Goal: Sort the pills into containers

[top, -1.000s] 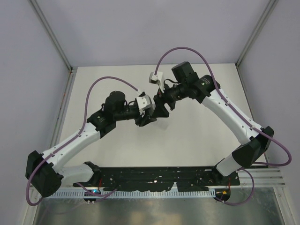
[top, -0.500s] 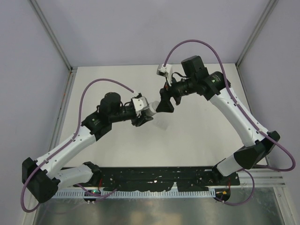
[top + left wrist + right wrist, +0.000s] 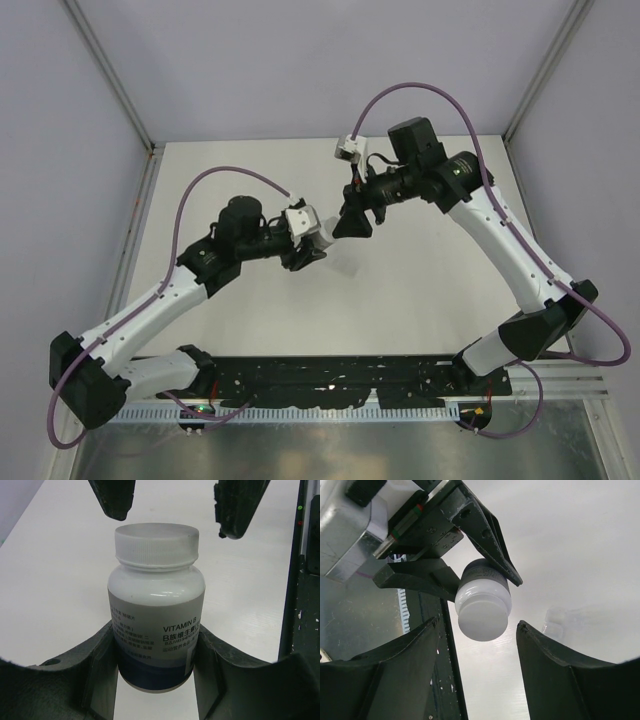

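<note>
My left gripper point(image 3: 156, 680) is shut on the bottle point(image 3: 156, 625), a greyish body with a "VITAMIN B" label and a white cap point(image 3: 156, 542) that is on. It holds the bottle above the table, cap pointing at my right gripper. The right gripper point(image 3: 477, 625) is open; its fingers point(image 3: 239, 505) stand on either side of the cap point(image 3: 483, 611) without touching it. In the top view the two grippers point(image 3: 312, 245) point(image 3: 352, 222) meet at mid-table. The clear packet point(image 3: 557, 622) lies on the table below, faint in the top view point(image 3: 347, 268). No pills show.
The white table point(image 3: 430, 290) is walled at the back and both sides by a grey enclosure with metal posts. A black rail point(image 3: 330, 375) runs along the near edge between the arm bases.
The right gripper has drawn back a little, up and to the right, from the bottle's cap. The left gripper has shifted slightly left with the bottle; little has moved in the last half second.
</note>
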You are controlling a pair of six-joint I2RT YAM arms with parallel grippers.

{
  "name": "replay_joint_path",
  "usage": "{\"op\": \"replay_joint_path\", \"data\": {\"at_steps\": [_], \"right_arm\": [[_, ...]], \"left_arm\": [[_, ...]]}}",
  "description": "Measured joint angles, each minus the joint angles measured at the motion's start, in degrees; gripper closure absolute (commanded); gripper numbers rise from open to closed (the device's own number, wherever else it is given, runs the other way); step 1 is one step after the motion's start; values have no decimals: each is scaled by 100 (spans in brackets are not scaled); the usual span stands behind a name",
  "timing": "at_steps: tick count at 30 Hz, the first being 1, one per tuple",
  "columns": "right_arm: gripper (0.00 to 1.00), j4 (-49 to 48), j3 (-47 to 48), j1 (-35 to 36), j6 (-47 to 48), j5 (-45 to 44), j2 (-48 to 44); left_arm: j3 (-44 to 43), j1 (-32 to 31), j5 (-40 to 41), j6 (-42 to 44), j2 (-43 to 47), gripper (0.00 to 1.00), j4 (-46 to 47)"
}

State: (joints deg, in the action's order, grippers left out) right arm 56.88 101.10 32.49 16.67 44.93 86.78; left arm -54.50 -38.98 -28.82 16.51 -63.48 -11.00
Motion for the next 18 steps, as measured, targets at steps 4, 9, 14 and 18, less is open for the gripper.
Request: {"op": "replay_joint_path", "data": {"at_steps": [4,9,14,18], "right_arm": [[35,-7,-9,33,-17,44,7],[34,-57,-90,46,-20,44,61],[39,-72,-175,46,-35,33,144],[57,-90,-175,46,-39,17,186]], "left_arm": [[-68,0,35,-63,-103,100,-33],[-140,0,33,-129,-168,100,-50],[-162,0,33,-133,-168,100,-46],[-162,0,31,-138,-168,100,-46]]}}
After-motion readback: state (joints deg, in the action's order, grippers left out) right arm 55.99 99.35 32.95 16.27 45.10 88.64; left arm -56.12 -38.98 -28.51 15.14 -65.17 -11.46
